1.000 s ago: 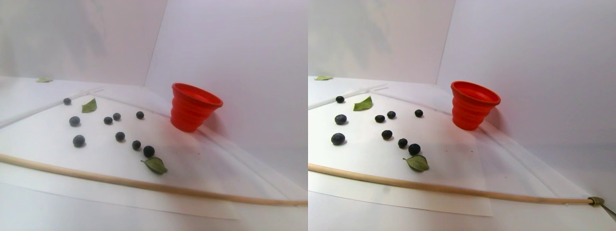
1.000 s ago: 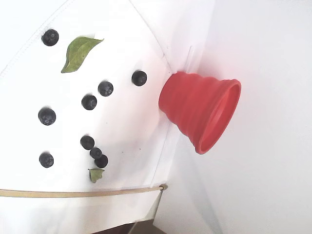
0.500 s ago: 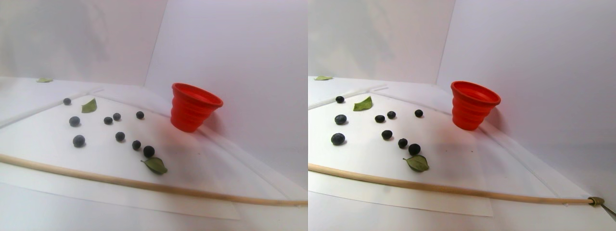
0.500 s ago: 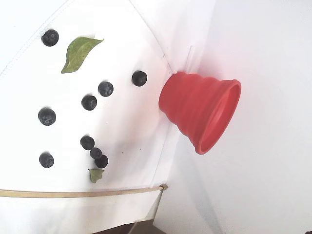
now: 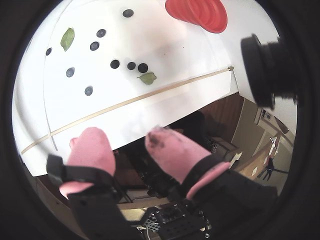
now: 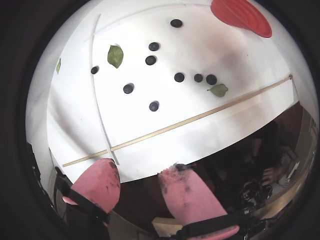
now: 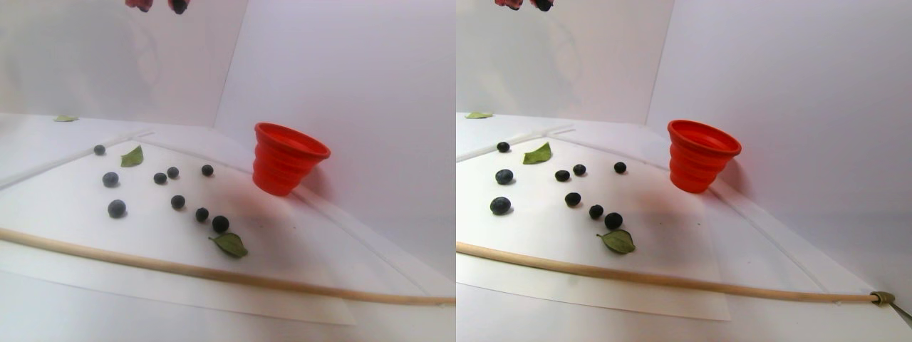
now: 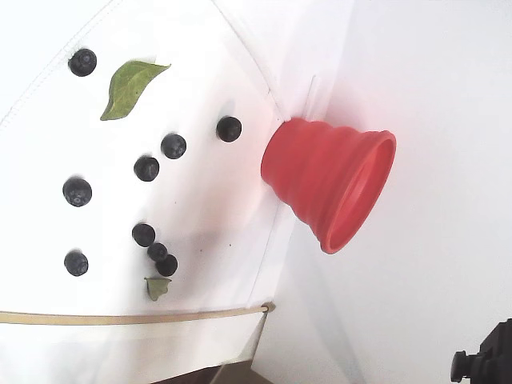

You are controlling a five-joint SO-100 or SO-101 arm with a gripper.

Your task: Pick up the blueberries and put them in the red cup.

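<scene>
Both wrist views show the gripper (image 6: 137, 182) spread and empty, its pink padded fingers (image 5: 172, 150) smudged dark, high above matte round blueberries (image 6: 179, 77) scattered on white paper beside the ridged red cup (image 8: 332, 188).

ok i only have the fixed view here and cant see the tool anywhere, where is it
observer: high above the sheet. The tool only pokes in at the top edge of the stereo pair view.
operator: open or holding something
observer: open. In a wrist view its pink fingertips stand apart with nothing between them.
operator: is the red cup tipped over, looks sideways to me
observer: no, in the stereo pair view the red cup stands upright, mouth up.
</scene>
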